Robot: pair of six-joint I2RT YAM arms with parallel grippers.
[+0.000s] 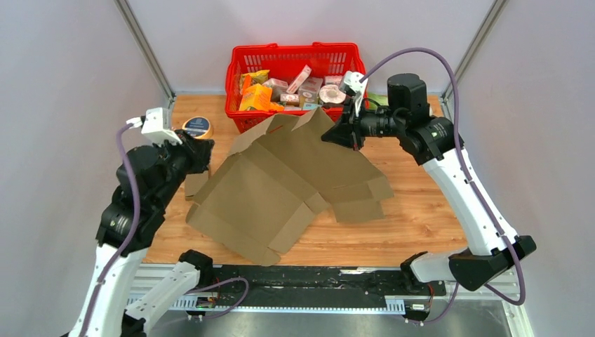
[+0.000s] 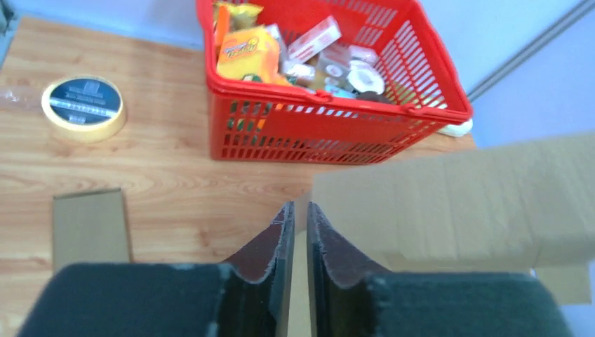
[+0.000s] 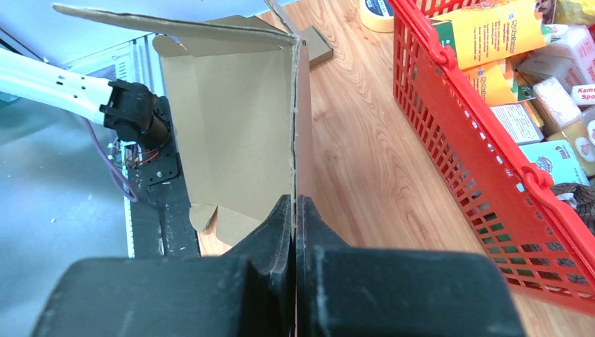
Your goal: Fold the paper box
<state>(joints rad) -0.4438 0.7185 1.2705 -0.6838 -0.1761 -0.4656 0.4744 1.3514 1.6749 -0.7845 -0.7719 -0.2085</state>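
Note:
The brown paper box (image 1: 281,182) lies half opened in the middle of the table, its panels raised like a tent and its flaps spread toward the front. My left gripper (image 1: 202,159) is at the box's left end, nearly shut on nothing, with cardboard showing beyond its jaws in the left wrist view (image 2: 300,210); the box panel (image 2: 456,203) stretches away to the right. My right gripper (image 1: 338,133) is at the box's far right top, shut on the upright cardboard edge (image 3: 293,203). The box's inside (image 3: 231,126) opens to the left.
A red basket (image 1: 242,116) full of packaged goods stands at the back, just beyond the box; it also shows in both wrist views (image 2: 316,133) (image 3: 477,154). A tape roll (image 1: 198,127) (image 2: 83,107) lies at the back left. A small flat cardboard piece (image 2: 90,226) lies near the left gripper.

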